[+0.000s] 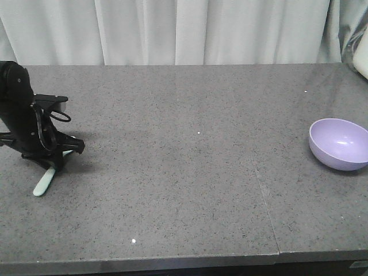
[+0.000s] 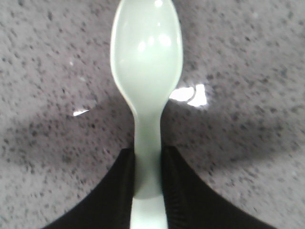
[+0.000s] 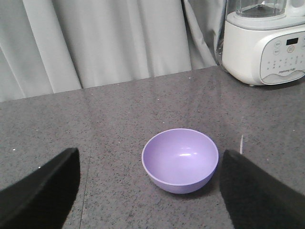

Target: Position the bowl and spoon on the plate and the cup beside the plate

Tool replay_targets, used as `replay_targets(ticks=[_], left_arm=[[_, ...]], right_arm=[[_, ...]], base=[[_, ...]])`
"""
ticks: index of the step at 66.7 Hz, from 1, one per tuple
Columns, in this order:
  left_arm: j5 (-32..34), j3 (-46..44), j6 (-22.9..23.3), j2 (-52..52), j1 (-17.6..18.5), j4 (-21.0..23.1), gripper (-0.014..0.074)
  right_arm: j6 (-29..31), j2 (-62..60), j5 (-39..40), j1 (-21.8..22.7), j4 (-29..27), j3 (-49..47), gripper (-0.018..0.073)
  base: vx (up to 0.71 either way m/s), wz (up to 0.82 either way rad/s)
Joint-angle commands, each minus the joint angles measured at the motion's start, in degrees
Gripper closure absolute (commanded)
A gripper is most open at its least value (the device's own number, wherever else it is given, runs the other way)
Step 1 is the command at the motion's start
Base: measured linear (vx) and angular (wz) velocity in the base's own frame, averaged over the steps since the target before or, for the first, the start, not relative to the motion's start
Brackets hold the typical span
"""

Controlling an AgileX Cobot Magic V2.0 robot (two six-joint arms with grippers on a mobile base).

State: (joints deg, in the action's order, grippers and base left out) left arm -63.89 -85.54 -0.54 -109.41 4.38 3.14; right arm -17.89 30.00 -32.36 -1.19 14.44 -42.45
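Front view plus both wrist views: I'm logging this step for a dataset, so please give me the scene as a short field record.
surface: grey speckled stone tabletop
spoon: pale mint-green plastic spoon, lying low at the tabletop's left side
left gripper: shut on the spoon's handle
bowl: small lavender plastic bowl, upright, empty, right side
right gripper: open, facing the bowl, not touching it
plate, cup: not in view
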Motion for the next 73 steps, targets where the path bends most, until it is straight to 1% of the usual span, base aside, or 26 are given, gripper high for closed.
replay_targets(ticks=[1, 10, 17, 26, 32, 40, 43, 46, 50, 54, 55, 58, 61, 65, 67, 73], left_arm=[[2.6, -1.2, -0.8, 8.5, 0.2, 2.3, 0.0603], [6.2, -1.2, -2.4, 16.4, 0.2, 5.9, 0.0603], [9.6, -1.2, -4.0, 22.8, 0.2, 9.7, 0.0603], [13.5, -1.2, -5.2, 30.7, 0.2, 13.5, 0.0603], [15.3, -1.2, -6.2, 35.1, 0.2, 14.5, 0.0603], [17.8, -1.2, -6.2, 40.6, 0.2, 14.5, 0.0603], [18.5, -1.2, -6.2, 42.3, 0.2, 14.5, 0.0603], [18.8, -1.2, -6.5, 44.1, 0.2, 14.5, 0.0603], [18.9, -1.2, -6.7, 46.0, 0.2, 14.5, 0.0603], [18.8, -1.2, -6.7, 47.8, 0.2, 14.2, 0.0603], [18.8, -1.2, -6.7, 48.8, 0.2, 14.1, 0.0603], [18.8, -1.2, -6.7, 49.4, 0.2, 14.1, 0.0603], [18.7, -1.2, -6.7, 50.0, 0.2, 14.0, 0.0603], [18.6, -1.2, -6.7, 50.0, 0.2, 14.0, 0.0603], [18.3, -1.2, -6.7, 50.0, 0.2, 14.1, 0.0603], [17.7, -1.2, -6.7, 49.9, 0.2, 14.1, 0.0603]], right_arm=[[0.6, 4.5, 0.4, 0.1, 2.9, -7.7, -0.0024], [0.2, 11.7, -4.9, 0.1, 7.6, -18.5, -0.0024], [0.1, 17.5, -9.7, 0.2, 10.9, -26.4, -0.0024], [0.7, 26.3, -18.2, 0.2, 13.9, -36.4, -0.0024], [1.8, 31.7, -21.8, 0.3, 14.1, -41.0, -0.0024], [3.2, 38.1, -24.4, 0.4, 14.7, -44.5, -0.0024], [3.7, 40.2, -25.6, 1.5, 15.0, -45.4, -0.0024], [4.5, 42.5, -26.2, 4.0, 14.2, -46.2, -0.0024], [7.0, 44.7, -26.6, 7.6, 10.5, -46.6, -0.0024], [9.1, 46.8, -26.5, 12.6, 3.6, -46.6, -0.0024], [12.6, 48.5, -26.4, 16.6, -3.4, -46.5, -0.0024], [15.9, 50.0, -26.3, 19.8, -11.0, -46.3, -0.0024], [19.0, 51.7, -26.9, 23.6, -16.3, -46.3, -0.0024], [22.4, 53.7, -27.1, 26.5, -21.7, -46.3, -0.0024], [23.8, 54.9, -27.2, 28.2, -23.8, -46.3, -0.0024], [27.3, 57.7, -27.6, 31.5, -29.4, -46.3, -0.0024]], base=[[0.0, 0.0], [0.0, 0.0], [0.0, 0.0], [0.0, 0.0], [0.0, 0.0], [0.0, 0.0], [0.0, 0.0], [0.0, 0.0], [0.0, 0.0], [0.0, 0.0], [0.0, 0.0], [0.0, 0.0], [0.0, 0.0], [0.0, 0.0], [0.0, 0.0], [0.0, 0.0]])
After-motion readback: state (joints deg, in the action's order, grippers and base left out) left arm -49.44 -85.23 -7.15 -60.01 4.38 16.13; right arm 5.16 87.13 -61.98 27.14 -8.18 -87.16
